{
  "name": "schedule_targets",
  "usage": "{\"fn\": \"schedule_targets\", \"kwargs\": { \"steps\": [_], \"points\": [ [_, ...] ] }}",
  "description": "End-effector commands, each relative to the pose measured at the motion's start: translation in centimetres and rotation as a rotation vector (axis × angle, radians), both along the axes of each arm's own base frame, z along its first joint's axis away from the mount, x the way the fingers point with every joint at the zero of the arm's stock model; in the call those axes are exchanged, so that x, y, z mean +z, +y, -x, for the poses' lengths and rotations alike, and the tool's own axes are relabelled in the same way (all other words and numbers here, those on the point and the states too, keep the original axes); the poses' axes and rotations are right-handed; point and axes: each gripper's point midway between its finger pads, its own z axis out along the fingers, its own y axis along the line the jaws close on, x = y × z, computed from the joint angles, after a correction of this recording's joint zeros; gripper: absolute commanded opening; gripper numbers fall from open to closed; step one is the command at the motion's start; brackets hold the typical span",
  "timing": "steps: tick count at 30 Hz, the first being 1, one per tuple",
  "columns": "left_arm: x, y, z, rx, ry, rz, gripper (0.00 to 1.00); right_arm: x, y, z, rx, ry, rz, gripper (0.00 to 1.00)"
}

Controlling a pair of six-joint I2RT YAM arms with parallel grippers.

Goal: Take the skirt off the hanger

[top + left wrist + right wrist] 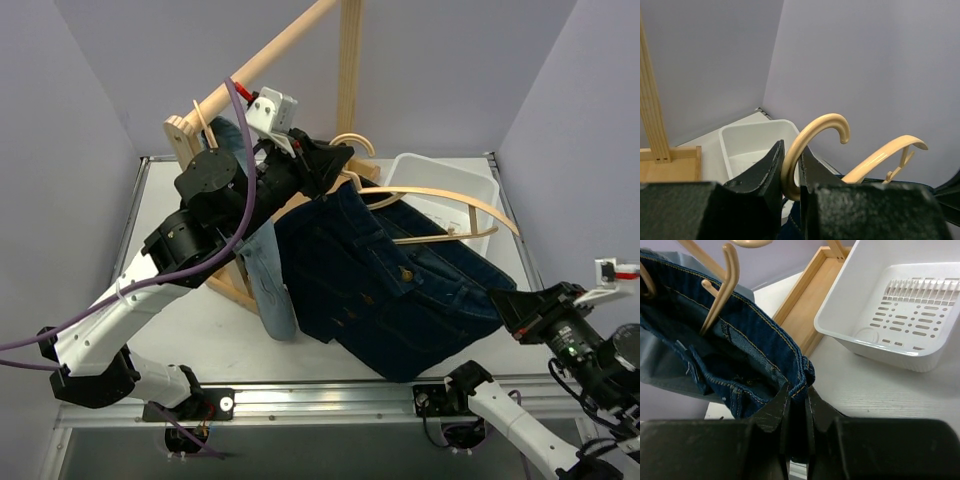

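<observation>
White arms, blk joints, purple cable

White plastic bin with a perforated floor at the far right of the white bench, light wooden rack with a slanted round rail and upright post, pale lavender walls behind

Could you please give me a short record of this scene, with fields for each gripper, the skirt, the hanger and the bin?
left gripper: shut on the hanger hook
right gripper: shut on the skirt waistband
skirt: dark denim, partly draped over the hanger, held up above the table
hanger: beige, tilted, arms partly exposed
bin: white, behind the skirt
</observation>
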Motion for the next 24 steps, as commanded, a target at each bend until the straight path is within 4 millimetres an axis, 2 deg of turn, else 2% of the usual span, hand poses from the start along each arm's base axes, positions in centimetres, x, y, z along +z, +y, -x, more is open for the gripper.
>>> {"fn": "schedule_targets", "kwargs": {
  "steps": [1,3,4,5,7,11,14,15,17,19,21,23,24],
  "points": [
    [6.4,2.1,2.8,-0.103,-0.086,0.213,0.02,0.8,2.9,-3.4,0.049,-0.043,-0.027,0.00],
    [7.1,1.3,4.8,-0.225,-0.097,0.250,0.02,0.9,4.5,-5.3,0.078,-0.064,-0.020,0.00],
    [8.4,1.6,5.6,-0.264,-0.103,0.320,0.02,-0.1,5.2,-6.3,0.087,-0.044,-0.007,0.00],
    [8.2,1.2,6.0,-0.297,-0.094,0.324,0.02,-0.2,5.6,-6.9,0.089,-0.047,-0.004,0.00],
    [9.5,1.1,7.2,-0.364,-0.106,0.386,0.02,0.0,6.9,-8.0,0.129,-0.061,-0.003,0.00],
    [10.4,0.5,7.6,-0.418,-0.092,0.433,0.02,0.4,8.1,-9.6,0.140,-0.097,-0.016,0.00],
    [11.3,0.4,8.1,-0.448,-0.109,0.451,0.02,-0.1,8.3,-10.5,0.130,-0.094,0.001,0.00],
    [11.9,0.7,8.4,-0.453,-0.118,0.451,0.02,-0.4,8.1,-10.9,0.112,-0.090,0.013,0.00],
    [11.7,0.4,8.0,-0.426,-0.136,0.405,0.02,-0.6,7.4,-11.4,0.072,-0.092,0.044,0.00],
    [10.1,0.3,7.1,-0.373,-0.128,0.307,0.02,0.0,5.8,-12.0,-0.008,-0.106,0.087,0.00],
    [8.8,1.1,6.0,-0.291,-0.123,0.239,0.02,1.5,4.4,-12.5,-0.084,-0.142,0.109,0.00],
    [7.6,1.5,5.3,-0.247,-0.122,0.194,0.02,1.8,3.5,-13.3,-0.142,-0.138,0.161,0.00],
    [7.4,2.3,5.5,-0.228,-0.136,0.169,0.02,3.3,2.1,-13.4,-0.210,-0.160,0.167,0.00]
  ]
}}
